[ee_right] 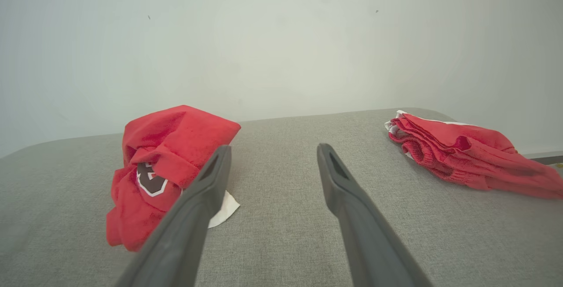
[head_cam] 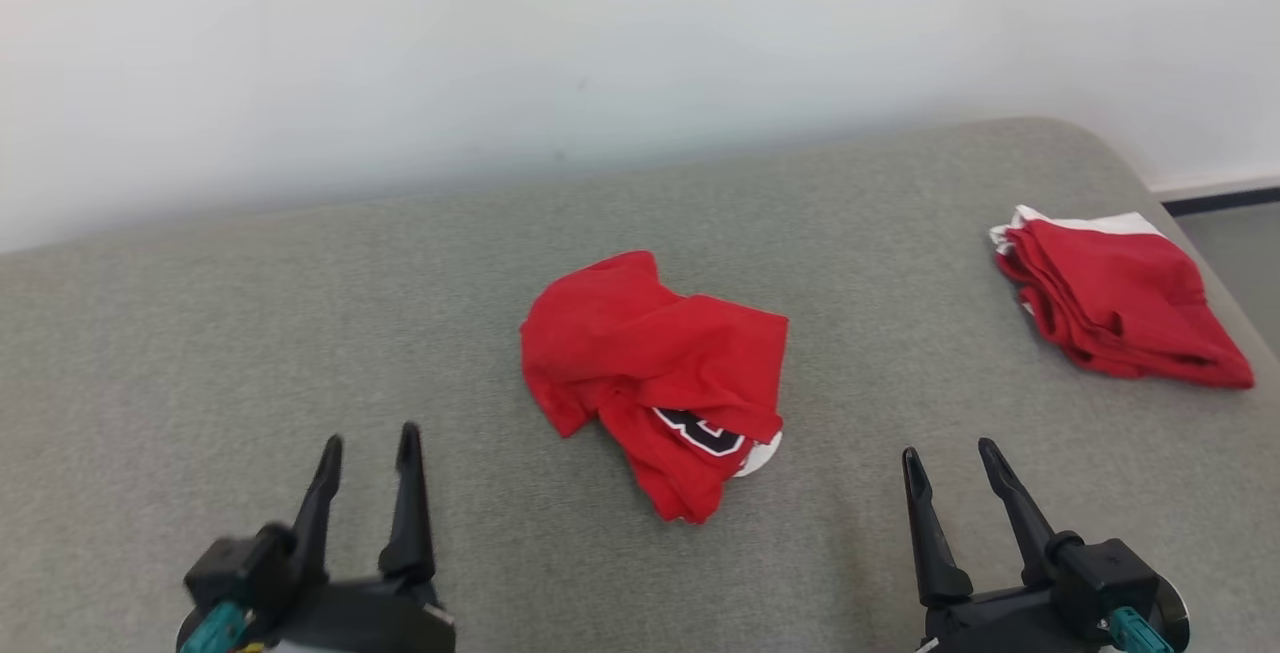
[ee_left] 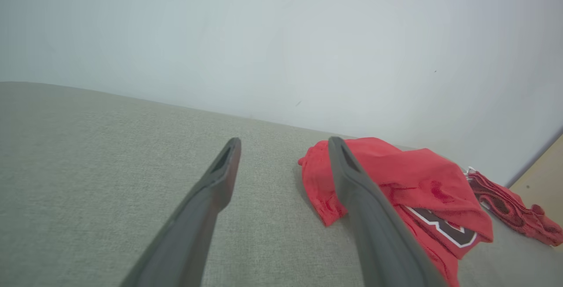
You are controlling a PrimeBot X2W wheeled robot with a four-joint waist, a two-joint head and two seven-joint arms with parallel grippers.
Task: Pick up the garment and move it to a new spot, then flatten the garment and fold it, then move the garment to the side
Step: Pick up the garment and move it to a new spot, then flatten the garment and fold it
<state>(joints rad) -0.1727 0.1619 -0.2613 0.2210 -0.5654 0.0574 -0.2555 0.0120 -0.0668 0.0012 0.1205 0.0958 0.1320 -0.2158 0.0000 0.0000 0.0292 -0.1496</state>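
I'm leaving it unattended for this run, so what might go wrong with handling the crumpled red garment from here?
1. The crumpled garment is bunched in layers. The open left gripper or right gripper may pinch several folds, so it could lift twisted and resist flattening.
2. The folded red pile sits by the right edge of the grey surface. Setting the garment aside there may knock it off.

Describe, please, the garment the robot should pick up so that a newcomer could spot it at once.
On the wide grey padded surface below the pale wall, look near the middle. The crumpled red garment lies there in a loose heap. Unlike the neatly folded red garment near the right edge, it shows a dark, white-outlined print and a white scrap at its near side.
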